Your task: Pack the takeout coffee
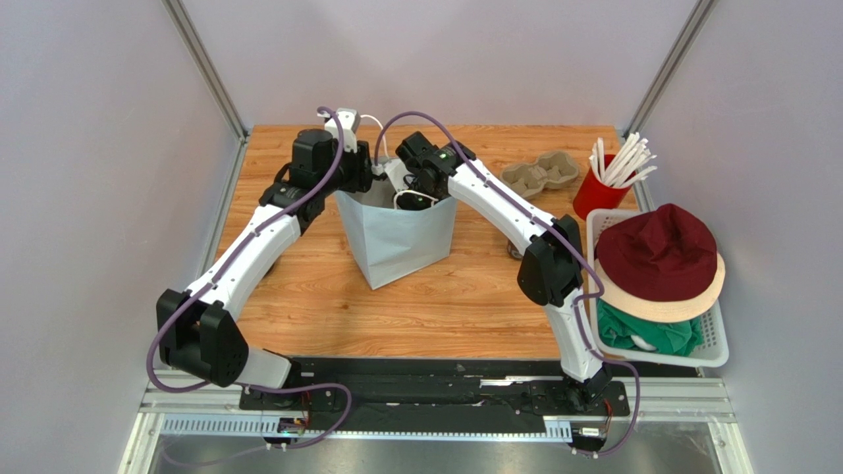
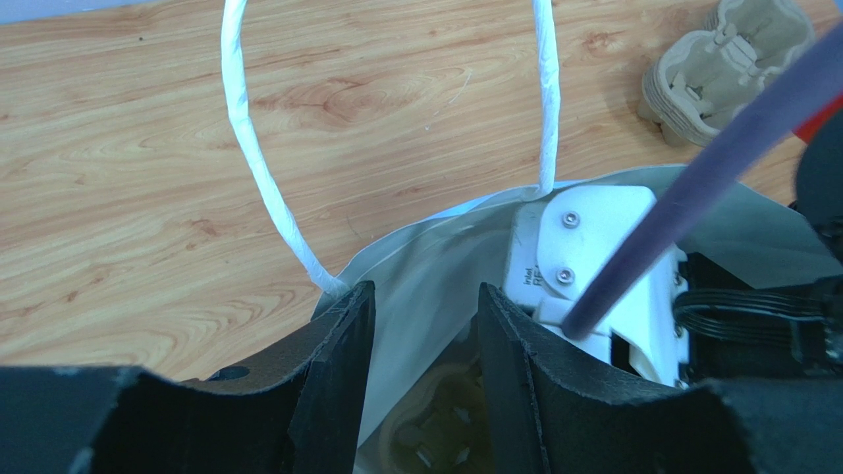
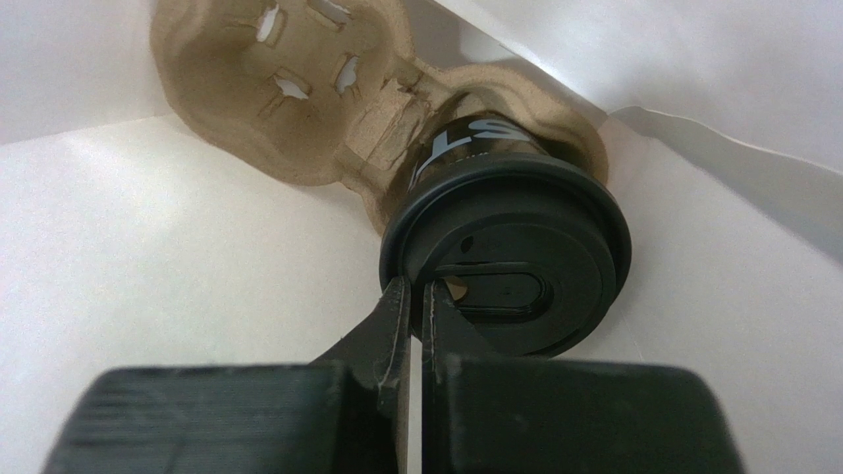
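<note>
Step in hand: placement of the takeout coffee [image 3: 515,257] inside the paper bag [image 1: 396,242]. The cup stands in one well of a pulp carrier [image 3: 287,89] on the bag floor, lid on, its other well vacant.

Right claw [image 3: 416,291]: down in the bag, closed, with the tips apparently pinching the near rim of the cup's lid.

Left claw [image 2: 425,296]: at the bag's left rim, jaws apart and straddling the bag wall, not clamped on it. It appears to be keeping the mouth open.

Judgement: the packing is nearly complete. The next move calls for the right claw to let go and lift straight up and out, without dragging the lid or tipping the cup.

Obstructions: the bag walls sit close around the right wrist, and the white handle loop [image 2: 267,178] stands at the mouth. Either could catch on withdrawal.

Surroundings on the bench [image 1: 297,296]: a second pulp carrier [image 1: 541,174] to the far right, a red cup of straws [image 1: 599,193] just beside it, and a white basket [image 1: 717,346] of hats at the right edge, all well apart from the bag.
</note>
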Motion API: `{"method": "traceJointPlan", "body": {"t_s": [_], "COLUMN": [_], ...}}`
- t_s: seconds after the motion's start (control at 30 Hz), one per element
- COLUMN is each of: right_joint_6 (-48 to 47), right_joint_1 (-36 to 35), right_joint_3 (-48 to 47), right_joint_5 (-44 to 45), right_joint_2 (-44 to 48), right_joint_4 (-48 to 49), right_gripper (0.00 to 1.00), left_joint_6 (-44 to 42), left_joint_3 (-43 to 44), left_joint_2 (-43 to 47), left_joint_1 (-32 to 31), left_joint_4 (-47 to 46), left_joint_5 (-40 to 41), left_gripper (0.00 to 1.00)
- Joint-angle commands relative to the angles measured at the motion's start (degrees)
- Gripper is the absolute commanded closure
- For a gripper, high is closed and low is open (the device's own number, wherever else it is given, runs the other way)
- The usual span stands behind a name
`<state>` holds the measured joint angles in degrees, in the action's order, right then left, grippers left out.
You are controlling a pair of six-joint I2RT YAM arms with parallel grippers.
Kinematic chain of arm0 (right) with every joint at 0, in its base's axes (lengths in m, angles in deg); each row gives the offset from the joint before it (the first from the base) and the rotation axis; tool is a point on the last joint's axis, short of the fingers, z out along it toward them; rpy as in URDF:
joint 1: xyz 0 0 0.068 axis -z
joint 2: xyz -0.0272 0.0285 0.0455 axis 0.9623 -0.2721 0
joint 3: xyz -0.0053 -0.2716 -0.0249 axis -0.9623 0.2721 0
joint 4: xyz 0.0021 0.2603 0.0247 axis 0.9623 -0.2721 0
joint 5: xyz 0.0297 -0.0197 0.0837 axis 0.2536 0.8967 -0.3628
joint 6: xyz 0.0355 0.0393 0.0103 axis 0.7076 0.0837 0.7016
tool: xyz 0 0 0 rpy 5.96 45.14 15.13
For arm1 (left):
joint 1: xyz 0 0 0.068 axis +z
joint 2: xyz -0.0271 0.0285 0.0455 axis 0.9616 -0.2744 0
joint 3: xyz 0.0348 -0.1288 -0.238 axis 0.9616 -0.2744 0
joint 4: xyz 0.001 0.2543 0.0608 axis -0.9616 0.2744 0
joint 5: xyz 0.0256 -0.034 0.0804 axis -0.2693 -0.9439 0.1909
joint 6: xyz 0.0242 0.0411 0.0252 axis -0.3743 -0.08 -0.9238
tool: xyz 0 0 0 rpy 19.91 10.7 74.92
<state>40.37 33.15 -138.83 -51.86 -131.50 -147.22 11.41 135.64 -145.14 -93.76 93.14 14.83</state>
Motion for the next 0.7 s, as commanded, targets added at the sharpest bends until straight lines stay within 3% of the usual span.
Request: {"method": "traceJointPlan", "body": {"t_s": [0.0,0.67], "right_joint_6": [0.64,1.96], "right_joint_1": [0.1,-2.18], "right_joint_3": [4.42,18.92], "right_joint_5": [1.03,1.03], "right_joint_2": [0.13,-0.91], "right_joint_4": [-1.81,4.6], "right_gripper": [1.0,1.0], "left_joint_6": [-2.61,-4.9], "left_joint_3": [-0.91,-2.58], "left_joint_2": [3.62,5.3], "left_joint_1": [0.17,0.17], "left_joint_4": [-0.26,-1.32], "left_joint_5": [0.36,-5.97], "left_gripper": [0.47,0.48]}}
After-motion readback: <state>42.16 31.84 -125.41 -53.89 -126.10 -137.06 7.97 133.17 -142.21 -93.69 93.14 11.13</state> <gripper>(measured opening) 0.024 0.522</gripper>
